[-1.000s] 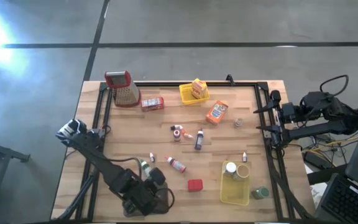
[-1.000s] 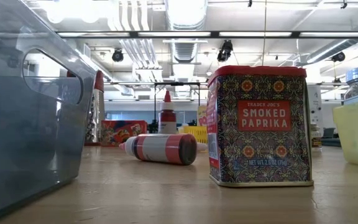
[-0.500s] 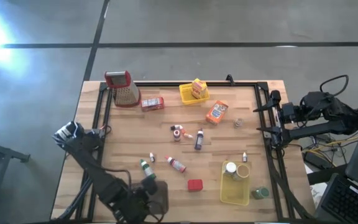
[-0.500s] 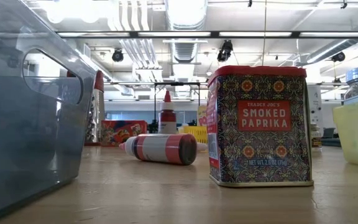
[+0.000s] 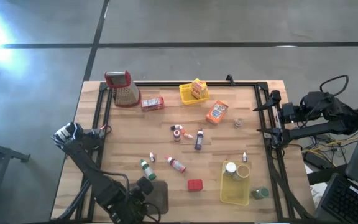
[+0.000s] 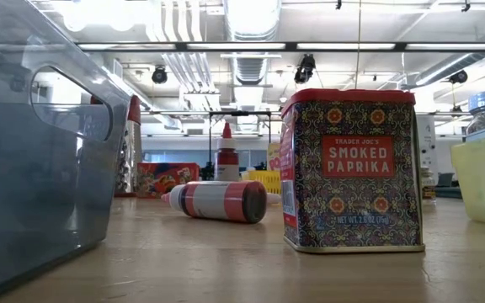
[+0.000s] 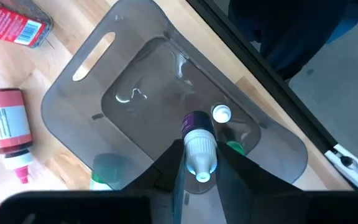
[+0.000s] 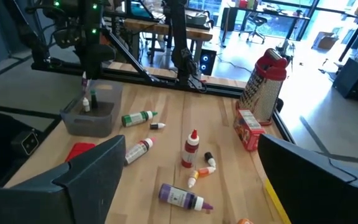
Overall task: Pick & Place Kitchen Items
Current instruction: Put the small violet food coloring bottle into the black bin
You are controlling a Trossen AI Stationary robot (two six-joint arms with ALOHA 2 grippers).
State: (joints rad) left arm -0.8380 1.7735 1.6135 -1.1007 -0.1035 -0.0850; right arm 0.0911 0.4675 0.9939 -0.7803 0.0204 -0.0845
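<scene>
Wooden tabletop (image 5: 123,140) carried scattered small bottles and boxes. At its near left edge the left gripper (image 7: 197,163) hung over a grey tray (image 7: 138,87), fingers clamped on a little white-capped bottle (image 7: 199,144). Off the table's right side the right gripper (image 8: 188,180) waited, fingers spread wide apart.

A smoked paprika tin (image 6: 352,168) is showing a red lid and a dark ornate flower pattern. A bottle lying beside it (image 6: 217,201) is wearing red and white bands. The grater (image 5: 123,88) is gleaming silver under a red handle. The basket (image 5: 235,185) is glowing pale yellow, the tray (image 7: 166,112) is looking smoky translucent grey, and the table (image 5: 123,140) is showing light wood.
</scene>
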